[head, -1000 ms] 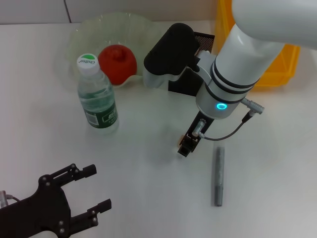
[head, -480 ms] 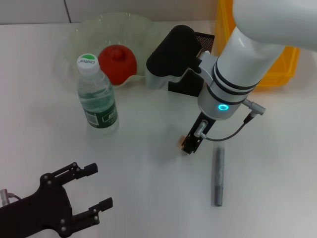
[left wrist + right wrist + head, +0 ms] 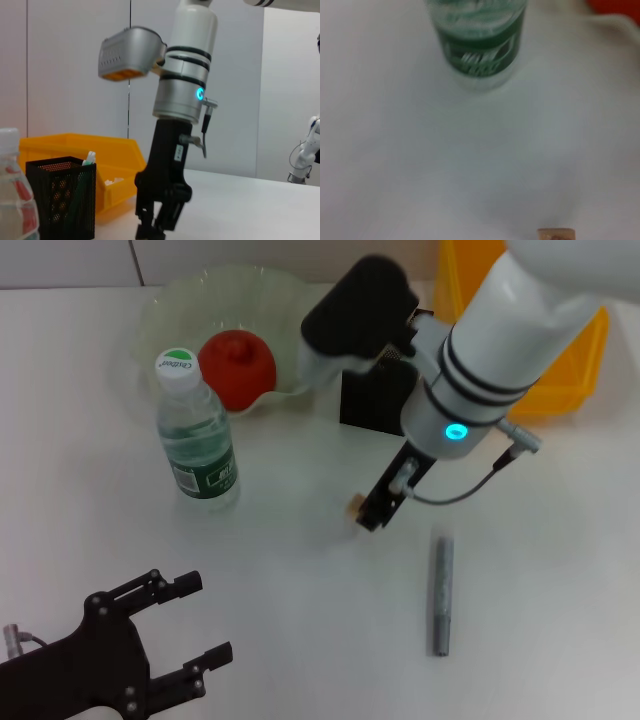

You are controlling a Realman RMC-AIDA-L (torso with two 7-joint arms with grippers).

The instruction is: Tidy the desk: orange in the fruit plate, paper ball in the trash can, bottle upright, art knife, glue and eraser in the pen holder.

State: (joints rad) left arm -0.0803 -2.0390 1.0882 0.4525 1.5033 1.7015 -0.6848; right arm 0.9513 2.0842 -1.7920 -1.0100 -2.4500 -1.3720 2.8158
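The left claw is resting low over the near left of the worktop, fingers spread and grasping nothing. Beyond it the bottle is standing upright, and the orange is sitting in the fruit plate. Toward the middle, the right claw is hanging above the worktop, clenched on the eraser, whose tan end is peeking out at the fingertips. The eraser is likely handling as light, firm and slightly grippy; pinching its flat sides is suiting it. Right of that, the pen holder is standing just behind the arm.
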